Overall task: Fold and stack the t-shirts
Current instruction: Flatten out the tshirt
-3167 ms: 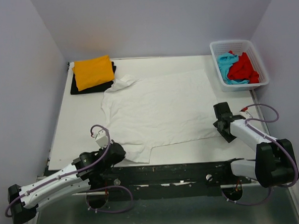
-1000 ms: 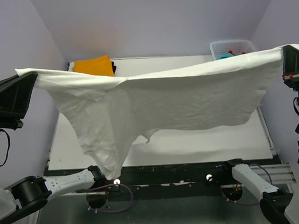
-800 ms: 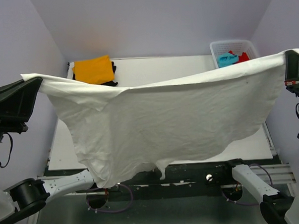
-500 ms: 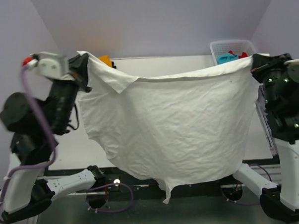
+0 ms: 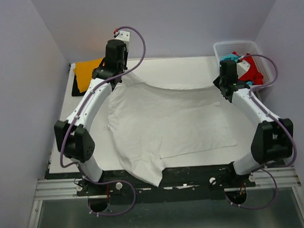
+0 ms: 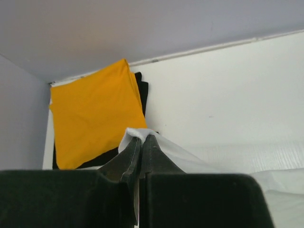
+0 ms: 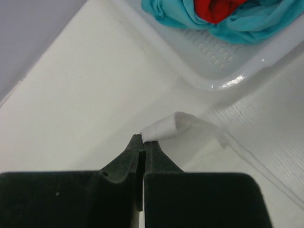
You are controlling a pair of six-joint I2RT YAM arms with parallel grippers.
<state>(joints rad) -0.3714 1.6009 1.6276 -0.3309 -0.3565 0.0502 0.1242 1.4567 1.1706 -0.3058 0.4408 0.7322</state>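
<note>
The white t-shirt (image 5: 172, 118) lies spread on the table, its near part drooping over the front edge. My left gripper (image 5: 115, 80) is shut on its far left corner, whose white cloth (image 6: 164, 148) folds over the closed fingertips (image 6: 148, 142). My right gripper (image 5: 222, 90) is shut on the far right corner (image 7: 167, 126). The folded orange t-shirt (image 5: 87, 71) rests on the black one (image 5: 76, 90) at the far left, just beyond the left gripper (image 6: 141, 137). Red (image 5: 255, 75) and turquoise (image 5: 229, 58) t-shirts lie crumpled in the basket.
The white lattice basket (image 5: 219, 49) stands at the far right corner, close behind the right gripper (image 7: 142, 138); its rim (image 7: 223, 81) shows in the right wrist view. Purple walls close in the table (image 5: 82, 132) on three sides. Both arms reach across the table's sides.
The white t-shirt hung stretched in the air between both raised grippers. Both arms have swung forward and down, laying it on the table with its far corners still gripped.
</note>
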